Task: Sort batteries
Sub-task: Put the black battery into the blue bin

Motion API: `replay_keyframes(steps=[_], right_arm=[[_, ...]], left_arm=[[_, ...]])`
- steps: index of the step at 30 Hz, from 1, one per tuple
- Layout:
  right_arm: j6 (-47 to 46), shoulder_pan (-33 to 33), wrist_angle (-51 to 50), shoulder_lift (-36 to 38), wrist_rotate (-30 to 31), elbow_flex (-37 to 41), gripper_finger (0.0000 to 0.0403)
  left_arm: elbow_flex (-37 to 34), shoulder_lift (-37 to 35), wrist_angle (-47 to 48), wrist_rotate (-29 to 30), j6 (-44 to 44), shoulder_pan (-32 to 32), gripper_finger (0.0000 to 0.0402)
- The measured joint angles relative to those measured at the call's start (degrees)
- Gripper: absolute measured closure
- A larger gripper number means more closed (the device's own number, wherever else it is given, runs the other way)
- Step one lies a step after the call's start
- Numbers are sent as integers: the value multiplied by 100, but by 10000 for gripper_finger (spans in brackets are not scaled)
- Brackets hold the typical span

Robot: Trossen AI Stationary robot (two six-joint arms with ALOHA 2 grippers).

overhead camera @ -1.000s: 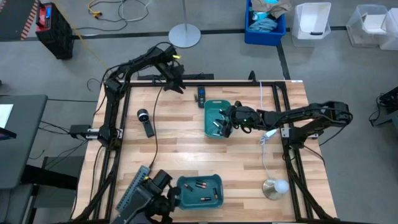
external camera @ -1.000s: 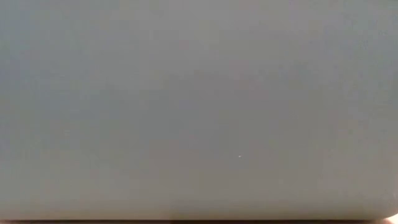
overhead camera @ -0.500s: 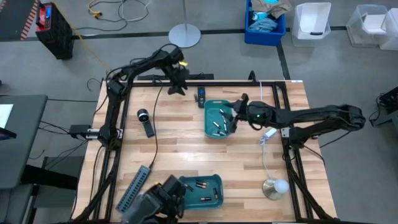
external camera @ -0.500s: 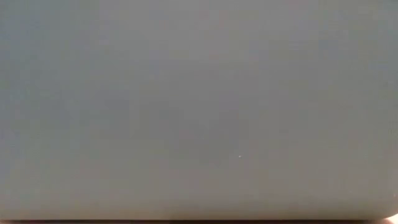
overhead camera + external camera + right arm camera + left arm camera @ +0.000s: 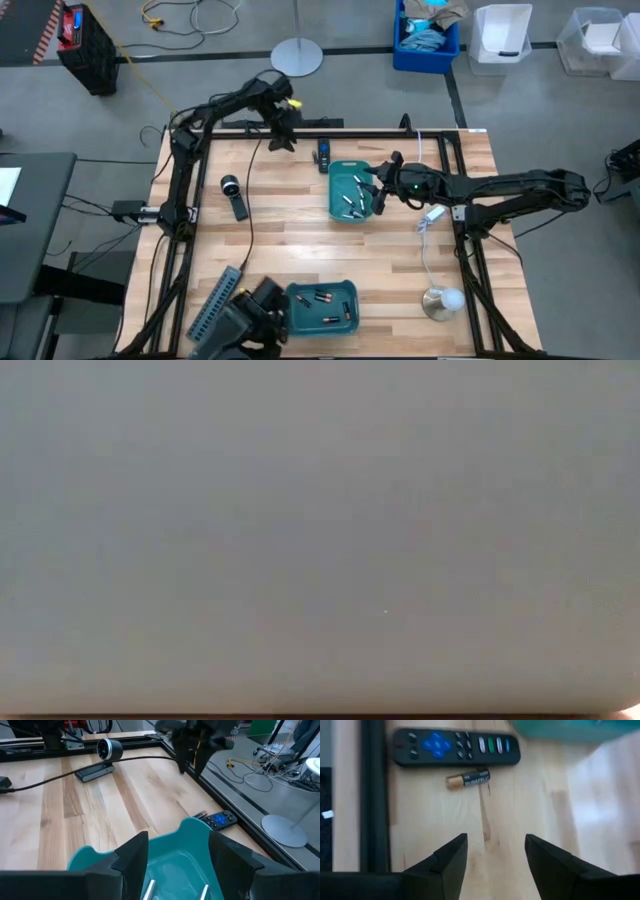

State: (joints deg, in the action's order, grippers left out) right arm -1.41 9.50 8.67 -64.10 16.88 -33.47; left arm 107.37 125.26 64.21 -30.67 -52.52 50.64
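Several batteries (image 5: 350,200) lie in a teal tray (image 5: 340,170) at the table's middle, and a few more (image 5: 322,297) lie in a second teal tray (image 5: 345,290) at the near edge. My right gripper (image 5: 177,837) hangs open above the middle tray's right side (image 5: 378,195), with nothing between its fingers. Near the far edge, my left gripper (image 5: 495,837) is open and points down at bare wood (image 5: 283,140). A little ahead of it lies one gold-and-black battery (image 5: 467,780), flat on the table beside a black remote (image 5: 456,746).
A webcam (image 5: 232,190) on its cable lies left of the middle tray. A grey power strip (image 5: 215,310) sits at the near left, beside a dark device (image 5: 255,312). At the near right are a white lamp (image 5: 445,298) and its cord. Black frame rails border the table.
My right gripper has risen out of the middle tray and drawn back a little toward the table's right edge, staying open. My left gripper has turned at the wrist while keeping its place near the far edge.
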Motion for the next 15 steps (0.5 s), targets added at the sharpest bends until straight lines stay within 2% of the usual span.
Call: replay_keyframes(steps=[4,7,11,15], right_arm=[[0,0,-62,0,-2,0,182],[-2,0,-137,0,-2,0,182],[-4,-2,-163,0,-2,0,182],[-7,0,-164,0,-2,0,182]], left_arm=[[0,-39,0,-805,175,439,247],[0,-41,-131,-929,228,581,296],[0,-41,-260,-1115,167,612,380],[-189,-98,-998,-1556,419,631,399]])
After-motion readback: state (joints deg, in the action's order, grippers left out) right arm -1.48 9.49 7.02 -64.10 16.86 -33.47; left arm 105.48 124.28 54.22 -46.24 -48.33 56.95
